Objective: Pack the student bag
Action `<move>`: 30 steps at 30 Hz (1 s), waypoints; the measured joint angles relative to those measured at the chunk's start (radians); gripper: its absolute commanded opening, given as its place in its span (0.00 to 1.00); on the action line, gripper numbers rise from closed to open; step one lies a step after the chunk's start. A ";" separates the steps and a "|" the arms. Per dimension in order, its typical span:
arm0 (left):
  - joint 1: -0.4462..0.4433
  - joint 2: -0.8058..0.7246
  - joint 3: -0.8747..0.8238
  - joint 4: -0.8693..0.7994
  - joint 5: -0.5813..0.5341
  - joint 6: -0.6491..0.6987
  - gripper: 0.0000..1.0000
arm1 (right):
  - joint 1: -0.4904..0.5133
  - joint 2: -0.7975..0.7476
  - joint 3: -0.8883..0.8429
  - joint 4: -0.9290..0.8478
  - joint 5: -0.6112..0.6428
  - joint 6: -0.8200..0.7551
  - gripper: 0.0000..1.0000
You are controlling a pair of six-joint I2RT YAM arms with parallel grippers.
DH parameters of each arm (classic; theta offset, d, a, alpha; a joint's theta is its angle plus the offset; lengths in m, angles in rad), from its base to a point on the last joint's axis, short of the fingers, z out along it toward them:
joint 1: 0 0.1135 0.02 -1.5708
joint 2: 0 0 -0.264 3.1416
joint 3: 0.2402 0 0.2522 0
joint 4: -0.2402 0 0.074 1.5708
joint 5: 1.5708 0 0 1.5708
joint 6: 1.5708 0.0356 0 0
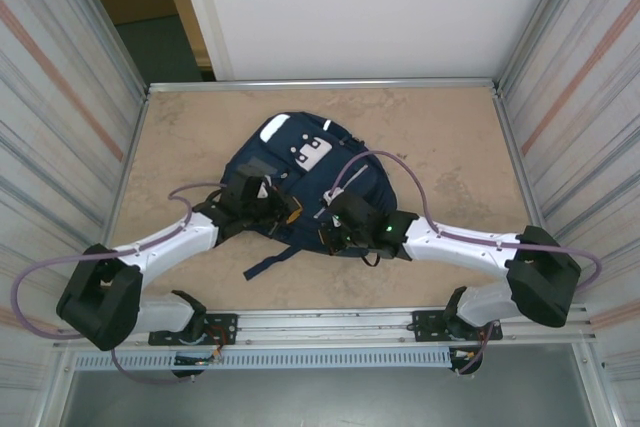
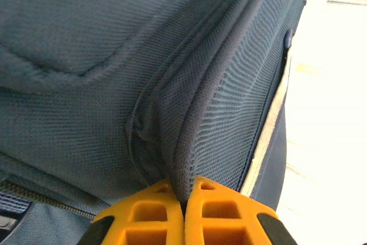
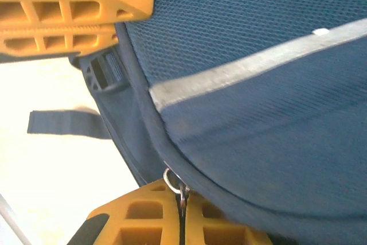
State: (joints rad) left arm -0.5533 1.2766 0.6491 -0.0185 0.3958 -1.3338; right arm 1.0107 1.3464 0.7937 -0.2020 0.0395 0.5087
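— What carried everything?
— A flat, tan, mottled tabletop with a thin metal rim, across the middle of the top view.
— And what lay on it?
— One large navy-blue fabric backpack, white patches and a grey square patch facing up, at centre frame, slightly left of middle. A loose dark webbing strap trailed from it onto the bare surface, toward lower centre.
— Closer in?
— In the right wrist view the pale surface sat lower left, with a flat dark strap end lying on it.

White left arm and right arm, with boxy black joints, trail lilac cables; grid-ribbed orange fingers tip the left tool.
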 measured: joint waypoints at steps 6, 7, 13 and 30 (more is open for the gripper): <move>0.060 -0.048 -0.013 -0.038 0.034 0.043 0.02 | -0.010 -0.037 -0.032 0.037 -0.061 -0.027 0.02; 0.072 -0.054 -0.013 -0.046 0.042 0.056 0.02 | -0.011 -0.045 -0.042 0.046 -0.066 -0.028 0.02; 0.140 -0.056 -0.013 -0.089 0.108 0.119 0.03 | -0.023 -0.079 -0.082 0.084 -0.095 -0.028 0.01; 0.238 0.215 0.210 -0.157 0.092 0.307 0.56 | -0.017 0.135 0.016 0.239 -0.246 0.156 0.00</move>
State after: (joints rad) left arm -0.3153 1.4914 0.8589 -0.1753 0.4873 -1.0271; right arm 0.9936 1.4811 0.8101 0.0372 -0.2070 0.6643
